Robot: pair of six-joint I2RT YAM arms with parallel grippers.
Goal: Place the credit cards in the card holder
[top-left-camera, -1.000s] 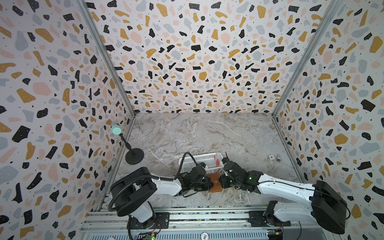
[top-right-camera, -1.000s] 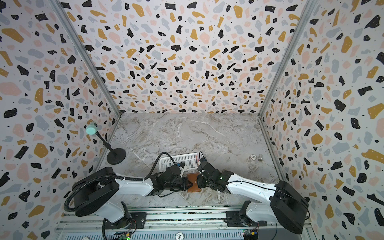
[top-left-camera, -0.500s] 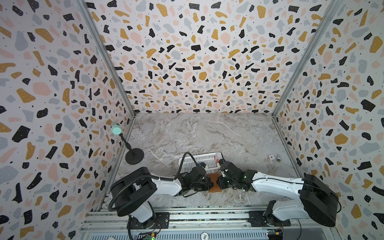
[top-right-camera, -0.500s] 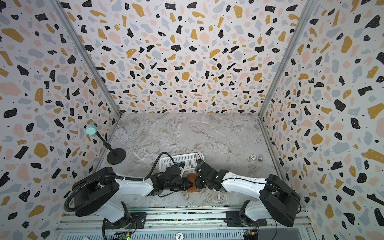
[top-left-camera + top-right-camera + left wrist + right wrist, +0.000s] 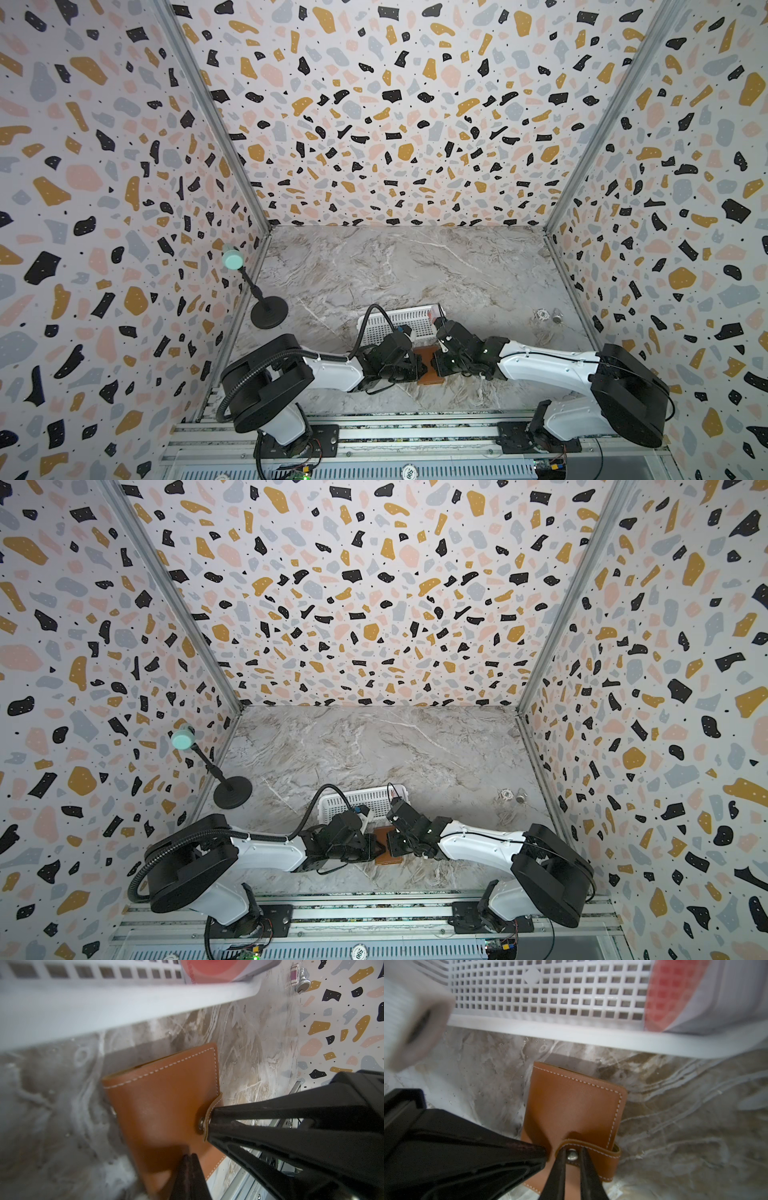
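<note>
The card holder is a closed tan leather booklet lying flat on the marble just in front of the basket. My left gripper is shut, with its tips pressing on the cover. My right gripper is part open on the snap tab, one finger on each side of the metal stud. The tab is lifted off the cover. The credit cards, pale with red blobs, lean inside the basket's right end.
A white slotted basket stands right behind the card holder. A black stand with a mint head is at the left wall. Small metal bits lie at the right. The table's front rail is close in front of both grippers.
The right arm's elbow has swung to the left while its gripper stays at the card holder's tab. The left arm has not moved.
</note>
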